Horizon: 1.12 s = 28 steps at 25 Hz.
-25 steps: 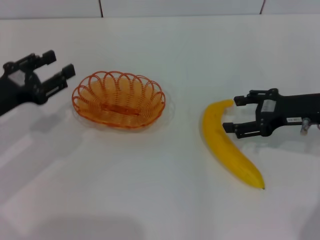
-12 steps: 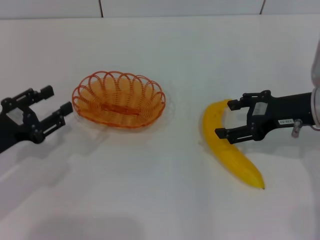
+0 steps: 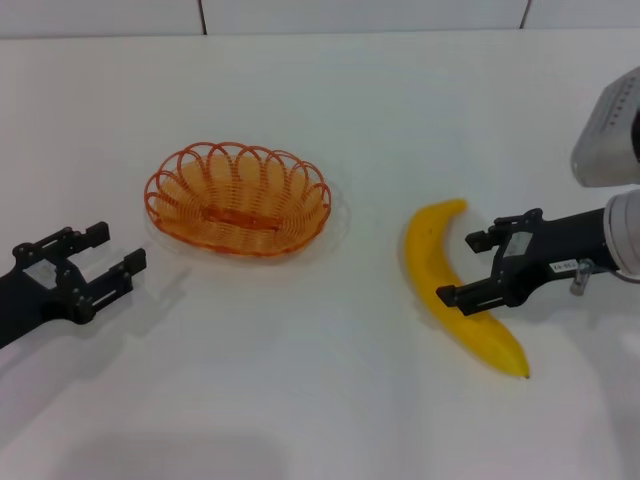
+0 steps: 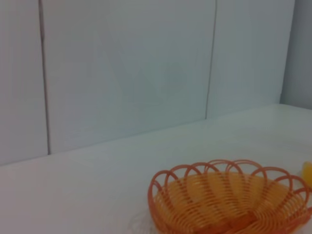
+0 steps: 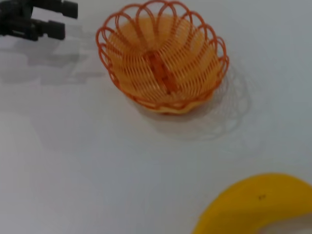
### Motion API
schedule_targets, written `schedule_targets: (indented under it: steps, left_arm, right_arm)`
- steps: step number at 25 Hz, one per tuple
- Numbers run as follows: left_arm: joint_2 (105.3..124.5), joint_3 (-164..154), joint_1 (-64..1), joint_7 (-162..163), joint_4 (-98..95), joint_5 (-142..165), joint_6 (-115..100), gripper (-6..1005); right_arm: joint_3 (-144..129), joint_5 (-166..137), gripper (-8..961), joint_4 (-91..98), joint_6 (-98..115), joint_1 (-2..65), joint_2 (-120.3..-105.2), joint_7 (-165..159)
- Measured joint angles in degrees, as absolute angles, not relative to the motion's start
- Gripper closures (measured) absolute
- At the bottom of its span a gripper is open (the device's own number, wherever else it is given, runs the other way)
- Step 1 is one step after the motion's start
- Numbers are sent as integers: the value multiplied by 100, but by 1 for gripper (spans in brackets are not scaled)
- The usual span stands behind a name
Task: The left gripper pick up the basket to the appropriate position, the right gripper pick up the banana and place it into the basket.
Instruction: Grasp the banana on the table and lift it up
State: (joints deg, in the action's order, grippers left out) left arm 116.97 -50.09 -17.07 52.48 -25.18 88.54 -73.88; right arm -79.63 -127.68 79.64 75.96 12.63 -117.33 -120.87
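The orange wire basket (image 3: 237,198) stands empty on the white table, left of centre; it also shows in the left wrist view (image 4: 229,200) and the right wrist view (image 5: 163,63). My left gripper (image 3: 115,250) is open and empty, low over the table to the front left of the basket, apart from it; it also shows far off in the right wrist view (image 5: 61,19). The yellow banana (image 3: 455,285) lies on the table at the right, dark tip toward me; part shows in the right wrist view (image 5: 253,204). My right gripper (image 3: 460,268) is open, one finger over the banana's middle, the other beside it on the right.
The white table (image 3: 320,90) spreads all round the basket and the banana. A white panelled wall (image 4: 126,68) rises behind the table's far edge. The bulky grey-white right arm (image 3: 608,130) enters from the right edge.
My left gripper has moved toward me and down, away from the basket's left side. My right gripper has slid along the banana toward its dark tip. The basket and banana have not moved.
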Motion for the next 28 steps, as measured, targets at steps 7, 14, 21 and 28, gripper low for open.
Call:
schedule_targets:
  steps: [7,14,21,28]
  left_arm:
    - [11684,-5009,-1711,5247,-2512,8866,-7347,381]
    - [11686,-5009,-1743,5242,-2452,8871,-7313,382]
    - [11681,-5010,-1774,5241,-2442,8892,-7312,382]
    - [11680,-5010,-1805,5238,-2442,8935,-7307,383]
  right_arm:
    - [-8145,-12843,73,8014,7645,1281,-11721,-12263]
    - [-8158,-12901,73,7773,7608,1369,-11697,-12277]
    - [-8164,-12927,73,7289,7514,1647,-11686,-12257]
    - [-8173,-12912,74,7232,7346,1778,-11688,-12231]
